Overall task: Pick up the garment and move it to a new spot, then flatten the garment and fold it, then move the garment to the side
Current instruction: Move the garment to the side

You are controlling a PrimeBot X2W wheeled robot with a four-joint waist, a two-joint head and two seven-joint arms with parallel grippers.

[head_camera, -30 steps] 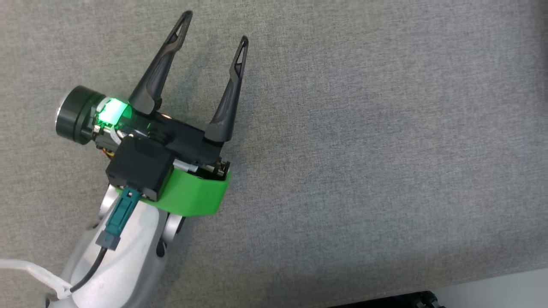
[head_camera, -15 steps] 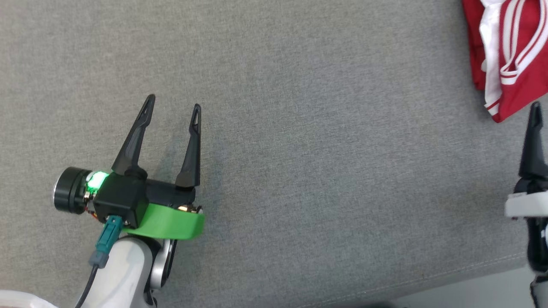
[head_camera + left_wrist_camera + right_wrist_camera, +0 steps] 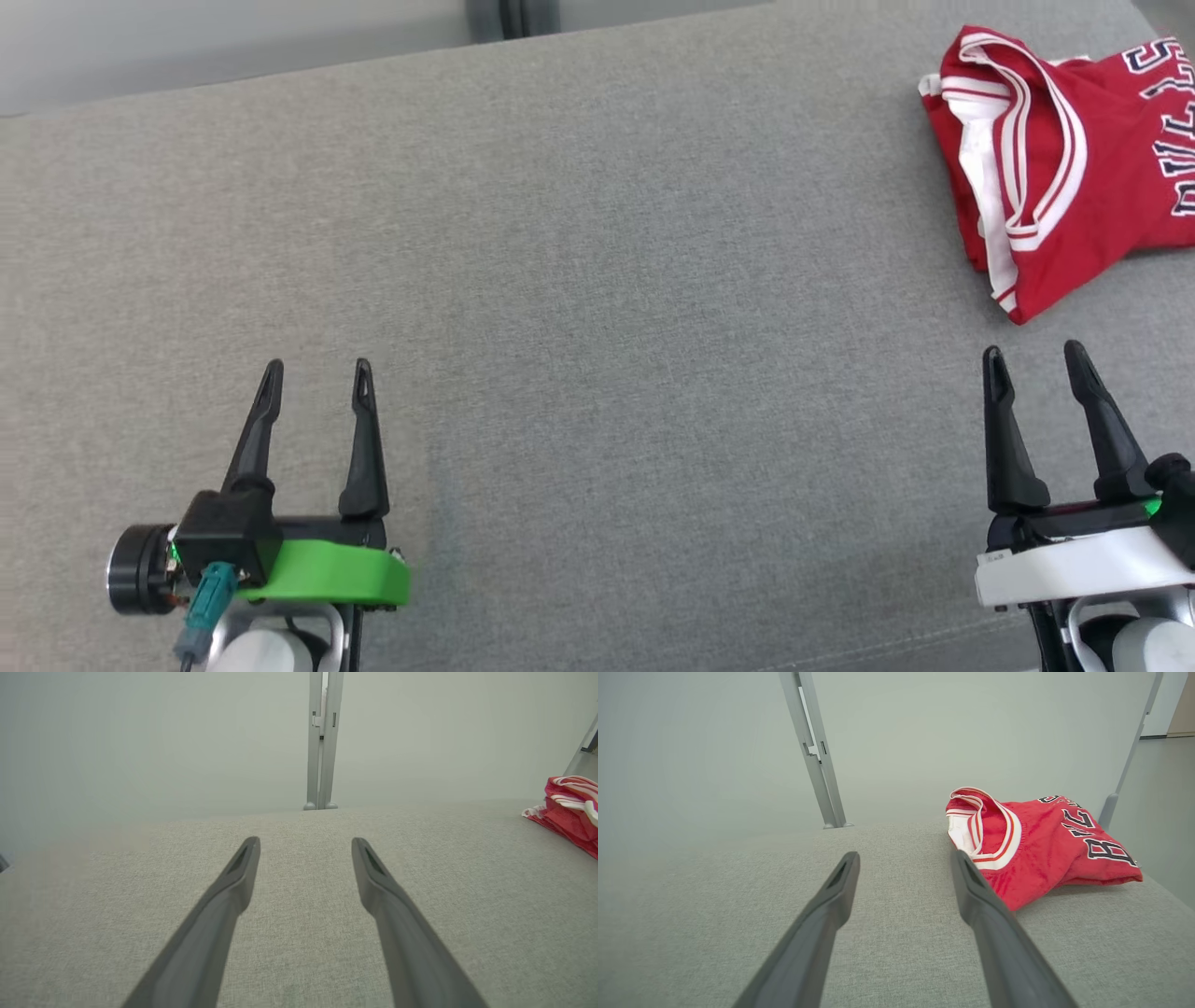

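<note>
The garment (image 3: 1055, 177), a red jersey with white-and-red striped trim and black lettering edged in white, lay bunched at the far right corner of the grey padded surface (image 3: 597, 280). It sat straight ahead of the right gripper (image 3: 1033, 350) and a little to its right. Its nearest corner was close beyond that gripper's fingertips but not touching them. Its long side ran across the head view, from the striped openings at its left end out past the right edge of the frame. The left gripper (image 3: 317, 365) stood well apart from it, across a wide stretch of bare surface, so the right arm was clearly the nearer of the 2. Both grippers had their 2 long, dark, tapered fingers spread wide with nothing between them, and both pointed forward, low over the surface. In the right wrist view the jersey (image 3: 1031, 854) looked thin, shiny and limp, lying in several loose layers with a raised fold at the striped opening. The surface was a tight, matte woven fabric, so the slick cloth would probably slide easily over it.
</note>
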